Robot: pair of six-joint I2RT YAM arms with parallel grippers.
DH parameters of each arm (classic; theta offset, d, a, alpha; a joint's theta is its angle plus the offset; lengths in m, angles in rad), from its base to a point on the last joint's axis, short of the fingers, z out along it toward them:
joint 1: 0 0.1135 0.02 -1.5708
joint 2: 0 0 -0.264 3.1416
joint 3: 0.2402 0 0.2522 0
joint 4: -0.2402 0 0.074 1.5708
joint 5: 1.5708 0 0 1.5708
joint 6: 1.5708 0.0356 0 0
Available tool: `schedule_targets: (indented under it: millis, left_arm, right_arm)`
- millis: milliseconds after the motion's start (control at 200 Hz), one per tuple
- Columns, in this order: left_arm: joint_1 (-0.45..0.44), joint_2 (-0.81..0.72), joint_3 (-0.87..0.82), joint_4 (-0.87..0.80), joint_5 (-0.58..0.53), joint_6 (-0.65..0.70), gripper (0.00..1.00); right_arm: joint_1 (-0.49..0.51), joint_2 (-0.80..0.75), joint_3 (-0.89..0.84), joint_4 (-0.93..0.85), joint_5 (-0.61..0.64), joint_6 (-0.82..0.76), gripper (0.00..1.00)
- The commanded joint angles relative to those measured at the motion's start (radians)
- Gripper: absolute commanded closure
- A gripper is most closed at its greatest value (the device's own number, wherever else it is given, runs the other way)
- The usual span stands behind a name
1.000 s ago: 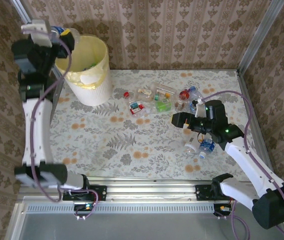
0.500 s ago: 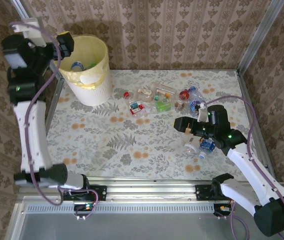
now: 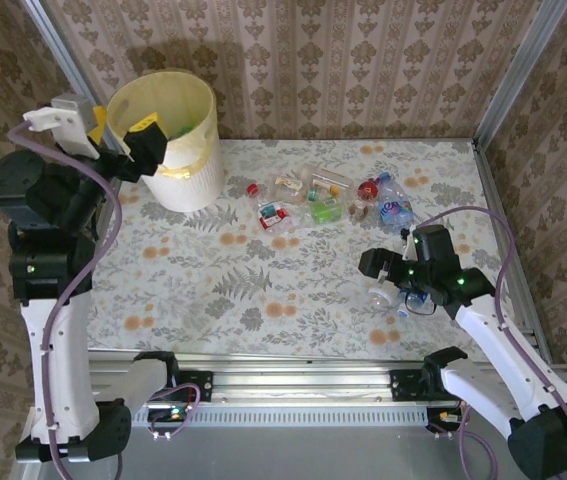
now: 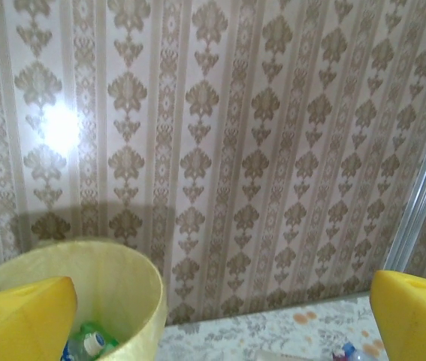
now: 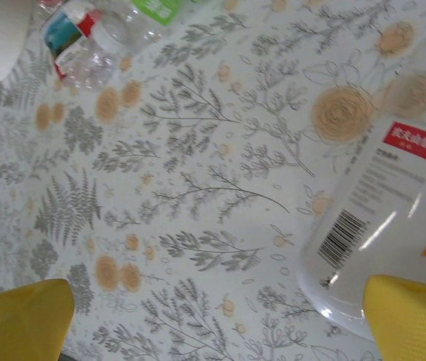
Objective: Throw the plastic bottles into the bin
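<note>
Over the flowered table, from the overhead camera, the left gripper hangs high beside the rim of the bin, jaws wide apart and empty. Loose bottles lie in a row mid-table, well apart from the bin. The right gripper hovers low over a clear bottle near the right edge, jaws spread.

At the left wrist, yellow pads frame the left gripper, with nothing between them; the bin sits below and to the left, green and blue bottles inside.

At the right wrist, the right gripper is open and holds nothing; the clear bottle, red-labelled, lies just beside one of its pads, not between them.

The step in hand looks like the right arm's pick. Next, it likely needs to shift sideways to straddle the bottle, drop, and close gently, since a crushed bottle may skid away.
</note>
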Motion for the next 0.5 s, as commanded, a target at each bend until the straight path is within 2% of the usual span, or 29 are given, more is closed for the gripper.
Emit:
schedule_targets:
  millis: [0,495]
  left_arm:
    - [-0.004,0.002,-0.008,-0.042,-0.027,0.004,0.0]
    - [-0.045,-0.03,-0.119,0.008,0.101,-0.029,0.0]
  right_arm:
    - [-0.003,-0.01,-0.017,-0.029,0.034,0.02,0.0]
    - [-0.004,0.05,-0.054,-0.03,0.164,0.034,0.0]
